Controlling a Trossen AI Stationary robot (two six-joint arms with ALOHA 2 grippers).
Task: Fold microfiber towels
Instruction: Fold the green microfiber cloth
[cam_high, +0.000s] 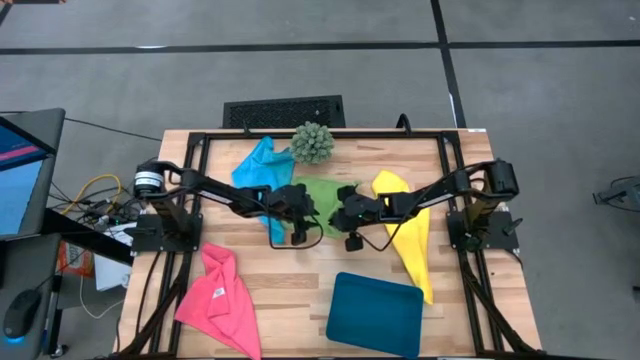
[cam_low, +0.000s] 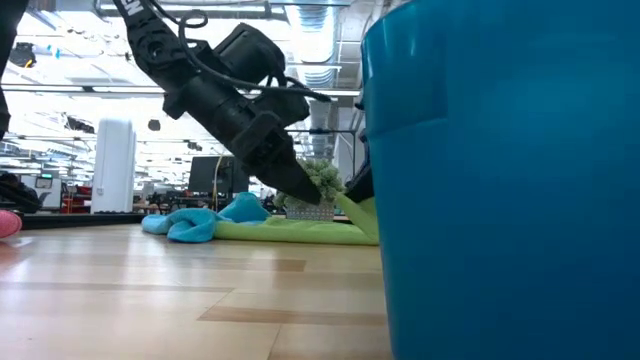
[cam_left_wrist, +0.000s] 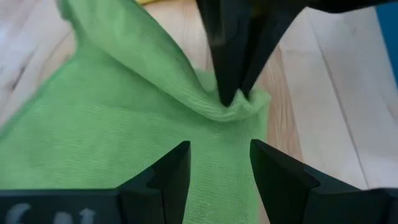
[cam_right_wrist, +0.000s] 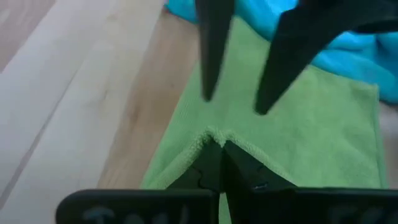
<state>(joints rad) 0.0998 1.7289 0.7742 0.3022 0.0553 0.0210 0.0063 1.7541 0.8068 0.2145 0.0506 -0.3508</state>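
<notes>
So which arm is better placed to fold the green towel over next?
Probably the right. The right gripper is already shut on a pinched edge of the green towel, while the left gripper hangs open just above the cloth, gripping nothing.

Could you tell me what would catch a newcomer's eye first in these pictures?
At mid-table, both grippers meet over the lime green towel: the right gripper pinches up a fold, the left gripper open just opposite. Around them lie the blue towel, yellow towel and pink towel.
</notes>
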